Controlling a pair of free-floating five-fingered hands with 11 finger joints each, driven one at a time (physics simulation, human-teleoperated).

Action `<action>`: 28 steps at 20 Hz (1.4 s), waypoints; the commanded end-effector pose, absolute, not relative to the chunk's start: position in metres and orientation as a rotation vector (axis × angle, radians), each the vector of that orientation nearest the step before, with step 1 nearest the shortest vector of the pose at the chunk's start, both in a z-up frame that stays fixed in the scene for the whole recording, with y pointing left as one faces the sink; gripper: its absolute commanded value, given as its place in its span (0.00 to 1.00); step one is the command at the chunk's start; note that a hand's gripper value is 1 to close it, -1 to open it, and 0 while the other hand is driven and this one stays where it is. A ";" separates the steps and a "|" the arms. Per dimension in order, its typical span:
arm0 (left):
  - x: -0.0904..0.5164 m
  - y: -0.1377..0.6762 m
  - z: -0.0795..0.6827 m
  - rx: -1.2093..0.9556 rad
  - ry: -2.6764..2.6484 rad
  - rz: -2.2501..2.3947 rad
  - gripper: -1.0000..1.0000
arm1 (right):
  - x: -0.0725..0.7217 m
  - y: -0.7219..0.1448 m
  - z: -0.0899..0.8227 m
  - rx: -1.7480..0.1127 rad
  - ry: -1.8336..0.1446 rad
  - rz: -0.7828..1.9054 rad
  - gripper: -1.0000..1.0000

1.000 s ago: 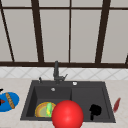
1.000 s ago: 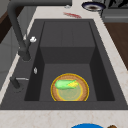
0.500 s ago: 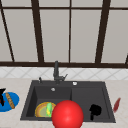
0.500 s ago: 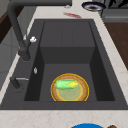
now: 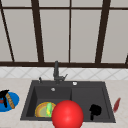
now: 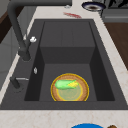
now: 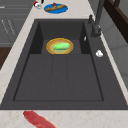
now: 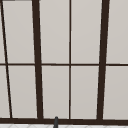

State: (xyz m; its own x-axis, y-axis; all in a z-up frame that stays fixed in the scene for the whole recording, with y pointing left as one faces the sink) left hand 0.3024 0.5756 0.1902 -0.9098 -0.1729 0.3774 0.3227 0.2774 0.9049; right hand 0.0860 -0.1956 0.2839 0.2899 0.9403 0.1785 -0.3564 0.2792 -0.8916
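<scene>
At nine o'clock, your left hand (image 5: 3, 96) is hovering over the blue plate (image 5: 15, 102), fingers unreadable, while your right hand (image 5: 95, 110) is hanging curled, holding nothing, over the sink (image 5: 105, 95).

Right hand (image 5: 95, 110) hangs over the sink (image 5: 105, 100) beside a red ball (image 5: 67, 115).

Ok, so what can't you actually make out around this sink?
Yellow plate, front view: its right side is hidden behind the red ball.
Left hand, front view: partly cut by the left edge; contact with the brown food on the blue plate is unclear.
Right hand, front view: black against the dark sink; contact unclear.
Red thing, right side view: cut by the bottom edge; what it is cannot be told.
</scene>
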 end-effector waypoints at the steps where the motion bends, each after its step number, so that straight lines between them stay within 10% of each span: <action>1: 0.300 0.564 0.190 -0.197 -2.149 -1.726 0.00 | 0.086 -0.196 0.284 -0.857 -0.842 1.023 0.50; 28: 0.338 0.553 0.165 -0.194 -2.183 -1.671 0.00 | 0.086 -0.196 0.284 -0.857 -0.842 1.023 0.50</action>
